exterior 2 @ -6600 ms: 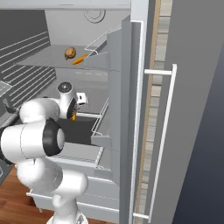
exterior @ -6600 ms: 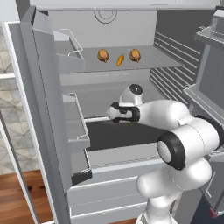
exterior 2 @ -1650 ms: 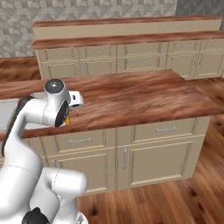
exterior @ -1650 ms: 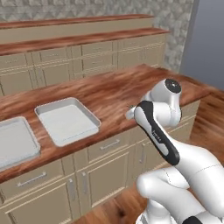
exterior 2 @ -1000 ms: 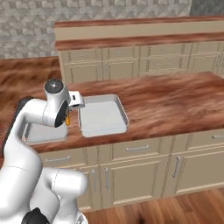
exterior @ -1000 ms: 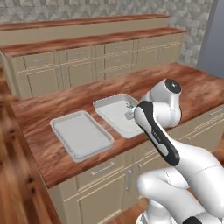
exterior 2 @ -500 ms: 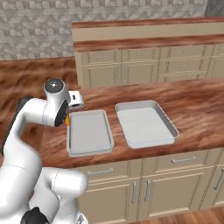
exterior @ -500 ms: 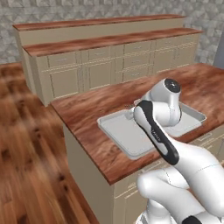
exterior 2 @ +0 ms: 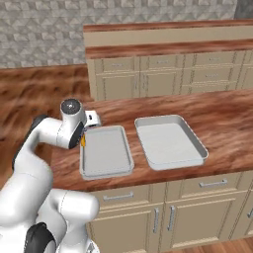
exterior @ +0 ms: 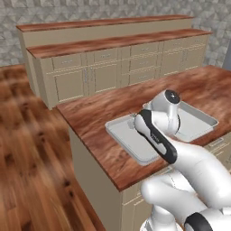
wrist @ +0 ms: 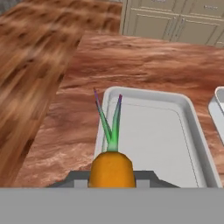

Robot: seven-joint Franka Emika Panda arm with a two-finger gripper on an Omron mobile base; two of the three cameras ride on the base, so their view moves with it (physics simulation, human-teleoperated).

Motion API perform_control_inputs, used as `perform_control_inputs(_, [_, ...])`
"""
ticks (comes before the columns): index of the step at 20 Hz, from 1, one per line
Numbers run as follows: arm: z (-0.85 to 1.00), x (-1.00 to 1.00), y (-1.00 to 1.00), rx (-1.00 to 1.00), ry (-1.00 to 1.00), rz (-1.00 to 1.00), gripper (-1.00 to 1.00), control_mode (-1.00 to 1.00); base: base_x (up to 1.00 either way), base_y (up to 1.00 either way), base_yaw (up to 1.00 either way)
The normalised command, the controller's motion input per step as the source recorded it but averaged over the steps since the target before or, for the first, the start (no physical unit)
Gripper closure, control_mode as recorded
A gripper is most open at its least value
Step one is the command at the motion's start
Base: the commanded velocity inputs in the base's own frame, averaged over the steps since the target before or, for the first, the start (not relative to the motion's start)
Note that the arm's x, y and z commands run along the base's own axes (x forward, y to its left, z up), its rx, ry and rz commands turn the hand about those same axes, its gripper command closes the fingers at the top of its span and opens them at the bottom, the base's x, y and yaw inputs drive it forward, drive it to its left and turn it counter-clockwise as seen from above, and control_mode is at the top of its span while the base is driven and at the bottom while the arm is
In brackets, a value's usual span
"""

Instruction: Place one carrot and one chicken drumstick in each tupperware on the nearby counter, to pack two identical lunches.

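Hand view: the gripper [wrist: 112,175] pinches an orange carrot [wrist: 111,166] with green leaves, above the left edge of the smaller tupperware [wrist: 192,144] on the counter [wrist: 148,65].

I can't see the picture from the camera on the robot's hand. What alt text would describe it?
An orange carrot with green stalks is gripped in the robot's fingers, just above the left rim of an empty light-grey tray on a reddish-brown wooden counter. Beige cabinets stand behind.
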Motion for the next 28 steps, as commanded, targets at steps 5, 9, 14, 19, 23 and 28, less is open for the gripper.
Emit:
perform_control_inputs(5, [-0.6,0.64,-0.28,0.0,0.0,0.03,1.0,-1.0,0.0,0.0,0.0])
perform_control_inputs(9, [-0.49,0.68,-0.05,0.0,0.0,0.0,1.0,-1.0,0.0,0.0,0.0])
perform_control_inputs(14, [-0.41,0.56,0.0,0.0,0.02,0.0,1.0,-1.0,0.0,0.0,0.0])
perform_control_inputs(19, [-0.4,0.3,0.0,0.0,0.09,0.0,1.0,-1.0,0.0,0.0,0.0])
perform_control_inputs(23, [-0.38,0.37,0.0,0.0,0.08,0.0,1.0,-1.0,0.0,0.0,0.0])
perform_control_inputs(28, [-0.19,0.53,0.0,0.0,0.02,0.0,-1.0,-1.0,0.0,0.0,0.0])
